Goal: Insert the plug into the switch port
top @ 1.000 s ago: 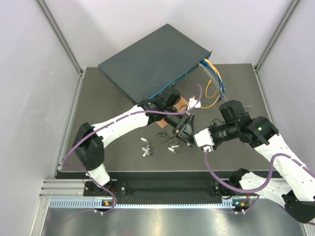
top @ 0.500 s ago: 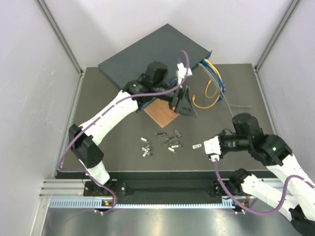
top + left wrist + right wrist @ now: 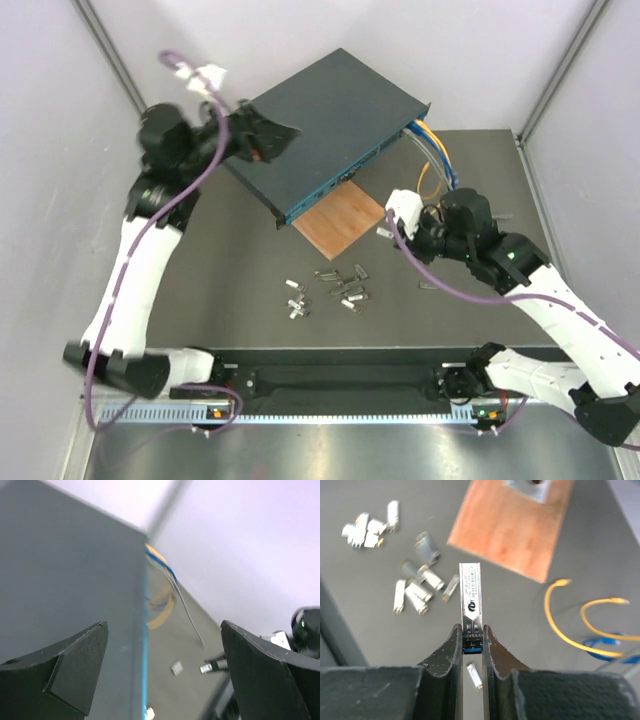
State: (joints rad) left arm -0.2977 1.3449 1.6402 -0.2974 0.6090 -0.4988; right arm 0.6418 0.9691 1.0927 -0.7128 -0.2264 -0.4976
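Top external view: the switch (image 3: 320, 125) lies slantwise at the far side of the worktop (image 3: 200, 280), its far corner reaching past the worktop's far edge. Its teal front face runs from near-left to far-right and looks toward the near right. A brown board (image 3: 343, 220) lies just in front of that face, and yellow and blue cables (image 3: 435, 170) trail from its right end. The left hand (image 3: 275, 140) hangs above the switch's left corner, fingers spread wide and holding nothing. The right hand (image 3: 470, 635) is pinching the plug (image 3: 470, 592) by its blue end. The plug is up off the worktop, just right of the board, its long axis straight out from the fingertips toward the board. Loose plugs (image 3: 335, 288) lie scattered near the board, with open worktop to their left.
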